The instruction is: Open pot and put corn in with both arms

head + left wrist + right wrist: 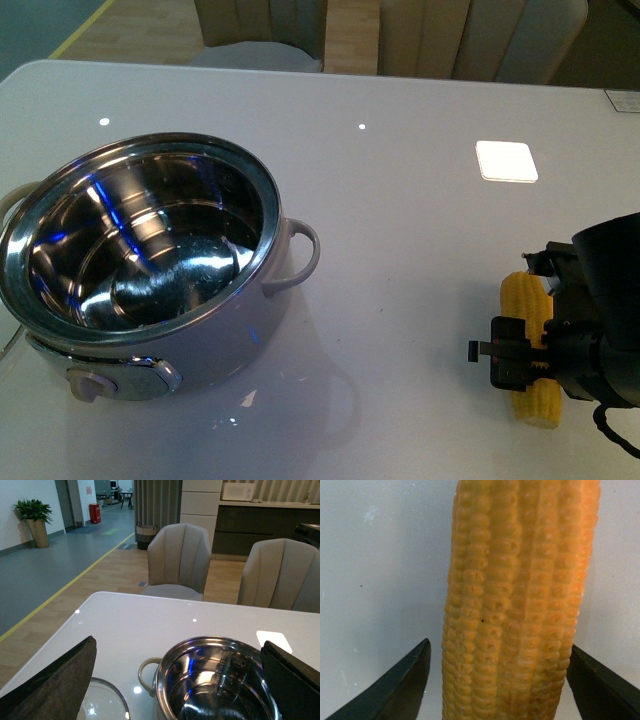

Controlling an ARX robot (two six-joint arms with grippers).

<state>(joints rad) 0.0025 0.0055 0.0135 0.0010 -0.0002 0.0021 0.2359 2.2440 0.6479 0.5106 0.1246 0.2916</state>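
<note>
The pot (140, 250) stands uncovered at the left of the white table, its shiny steel inside bare. In the left wrist view the pot (215, 680) lies below my open left gripper (182, 680), and its glass lid (102, 702) rests on the table beside it. The corn (530, 340) lies on the table at the right. My right gripper (535, 345) sits low over it, open. In the right wrist view the corn (515, 605) fills the gap between the two fingers (400, 687), with a thin strip of table showing on each side.
A bright square light patch (506, 160) lies on the table at the back right. Two padded chairs (180, 560) stand behind the far table edge (320, 75). White tabletop stretches between the pot and the corn.
</note>
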